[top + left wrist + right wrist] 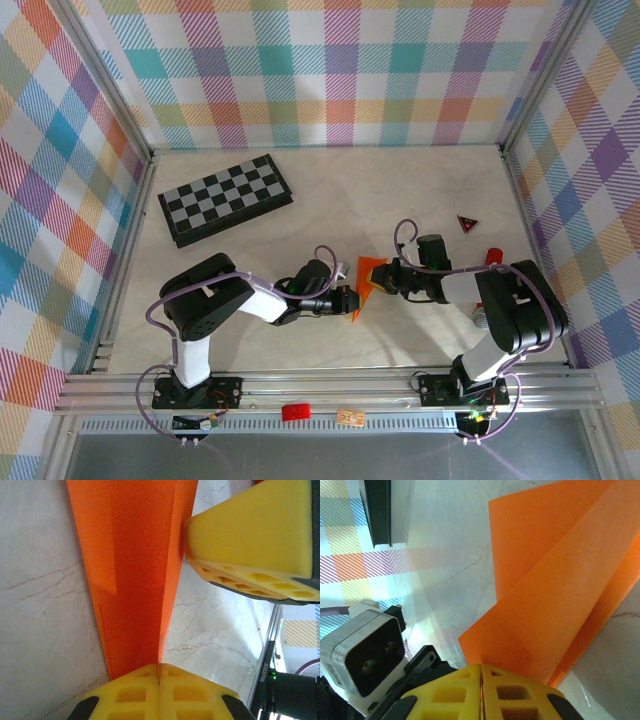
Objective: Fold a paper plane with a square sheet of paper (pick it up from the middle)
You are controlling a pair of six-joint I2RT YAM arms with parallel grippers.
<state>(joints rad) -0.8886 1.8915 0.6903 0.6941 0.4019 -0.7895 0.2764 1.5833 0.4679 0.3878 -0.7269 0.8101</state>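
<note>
The square sheet of paper (368, 271) is bright orange, folded into layers with a centre crease, and held just above the table between both arms. My left gripper (352, 300) is shut on its near end; in the left wrist view the yellow fingertips (159, 668) pinch the folded edge of the paper (130, 570), which runs away upward. My right gripper (381, 280) is shut on the paper from the right. In the right wrist view its jaws (481, 668) meet on a corner of the paper (560, 580), whose layers fan out. The right gripper's yellow finger (250, 530) shows in the left wrist view.
A black-and-grey checkerboard (226, 198) lies at the back left. A small dark red triangle (467, 223) and a small red cylinder (494, 256) sit just behind the right forearm. Checked walls close the table on three sides. The left arm's wrist camera (365, 652) is close to the right gripper.
</note>
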